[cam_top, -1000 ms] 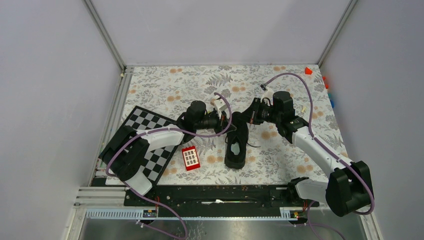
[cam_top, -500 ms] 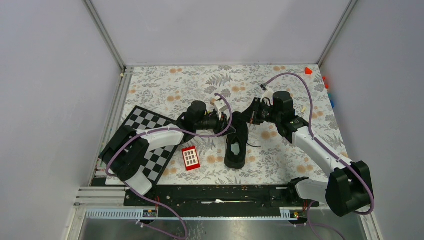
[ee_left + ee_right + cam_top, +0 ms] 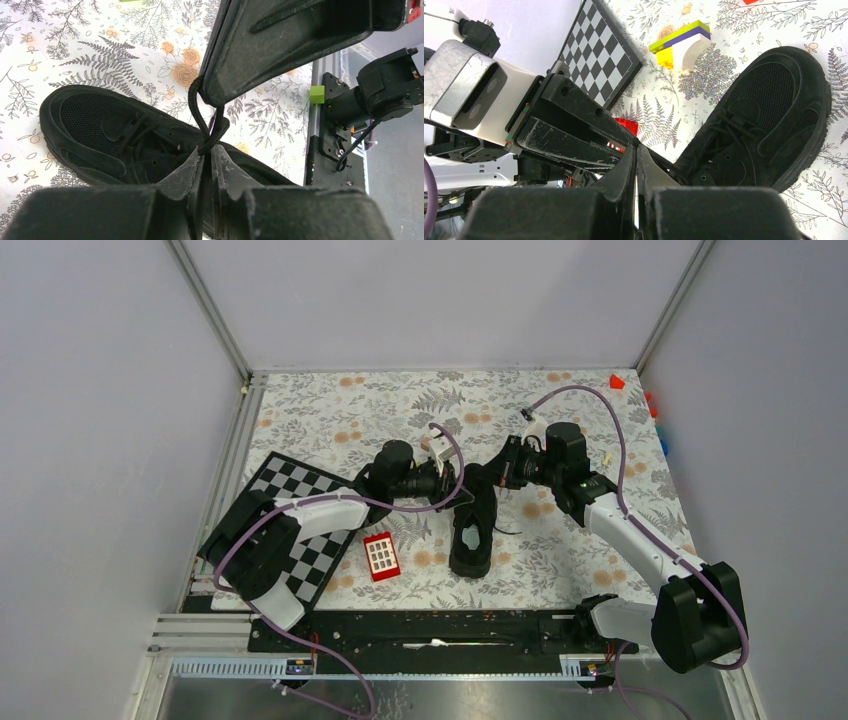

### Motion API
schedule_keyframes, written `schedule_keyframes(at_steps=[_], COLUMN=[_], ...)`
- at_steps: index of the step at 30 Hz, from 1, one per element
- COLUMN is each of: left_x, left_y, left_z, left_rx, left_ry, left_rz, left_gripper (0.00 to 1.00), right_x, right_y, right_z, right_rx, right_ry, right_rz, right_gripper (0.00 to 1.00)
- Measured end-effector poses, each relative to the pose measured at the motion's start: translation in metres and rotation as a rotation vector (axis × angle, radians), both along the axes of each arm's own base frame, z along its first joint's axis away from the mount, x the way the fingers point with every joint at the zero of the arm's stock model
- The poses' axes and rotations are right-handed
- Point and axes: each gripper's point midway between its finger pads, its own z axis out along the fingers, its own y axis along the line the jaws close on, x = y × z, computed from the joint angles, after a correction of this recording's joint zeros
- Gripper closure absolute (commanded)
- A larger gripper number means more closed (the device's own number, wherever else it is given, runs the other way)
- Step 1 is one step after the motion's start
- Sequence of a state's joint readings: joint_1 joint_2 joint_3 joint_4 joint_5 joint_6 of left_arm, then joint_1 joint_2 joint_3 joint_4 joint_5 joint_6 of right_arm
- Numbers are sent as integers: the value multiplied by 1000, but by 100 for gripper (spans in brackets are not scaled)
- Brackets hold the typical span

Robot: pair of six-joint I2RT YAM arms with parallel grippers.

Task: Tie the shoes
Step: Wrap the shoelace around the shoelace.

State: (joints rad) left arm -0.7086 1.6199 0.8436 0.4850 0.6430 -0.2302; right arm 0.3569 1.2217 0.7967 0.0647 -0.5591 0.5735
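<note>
Pinching a loop of black lace (image 3: pixel 198 112) between its clamped fingers, the left gripper (image 3: pixel 206 159) meets the right gripper (image 3: pixel 635 156) tip to tip, whose fingers are likewise pressed together at the loop's far end, and the black sneaker (image 3: pixel 100 127) lies just beneath both tips, laces facing up.

Plain pale grey walls (image 3: pixel 100 440) on the left, back and right. Thin metal posts (image 3: pixel 210 310) up the two far corners. Below, a table cloth (image 3: pixel 330 410) with grey ferns and orange flowers. Along the near edge, a black strip (image 3: pixel 430 625), then a ridged metal rail (image 3: pixel 400 668). Soft, even light all over.
</note>
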Motion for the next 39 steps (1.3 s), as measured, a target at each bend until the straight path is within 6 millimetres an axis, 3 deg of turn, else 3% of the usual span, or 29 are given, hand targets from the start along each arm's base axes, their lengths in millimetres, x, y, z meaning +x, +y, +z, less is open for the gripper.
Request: schedule_keyframes(at_steps=[2,11,12,13,16,19,23,28,31,36,39], left_x=[0,0,0,0,0,-3,-4,-3,-3,-3,-3], left_y=[-1,-2,-3,-3,-2,1,1,2,2,2,3], left_z=[0,-2,-1,-1,-3,-5,-5,-5,-5,-4,-1], left_rx=[-3,-4,-5,-5,-4,-1,0,2,3,4,3], left_ry=[6,18,17,16,14,10,6,-7,-11,-25,-35], left_rz=[-2,-6,-6,-5,-5,-7,-9,-11,-12,-15,-17], left_gripper=[100,100,100,100,100,100,100,100,100,100,100], right_x=[0,0,0,0,-1,-3,0,6,11,10,6], right_y=[0,0,0,0,0,-3,-17,-45,-51,-46,-41], right_z=[0,0,0,0,-1,-2,7,7,-10,-48,-56], right_rx=[0,0,0,0,-3,-12,-16,-31,-50,-68,-53], right_ry=[0,0,0,0,8,11,-28,-46,15,158,200], right_rz=[0,0,0,0,0,-1,-49,-144,-166,-135,-98], right_gripper=[100,100,96,83,60,51,52,66,67,69,70])
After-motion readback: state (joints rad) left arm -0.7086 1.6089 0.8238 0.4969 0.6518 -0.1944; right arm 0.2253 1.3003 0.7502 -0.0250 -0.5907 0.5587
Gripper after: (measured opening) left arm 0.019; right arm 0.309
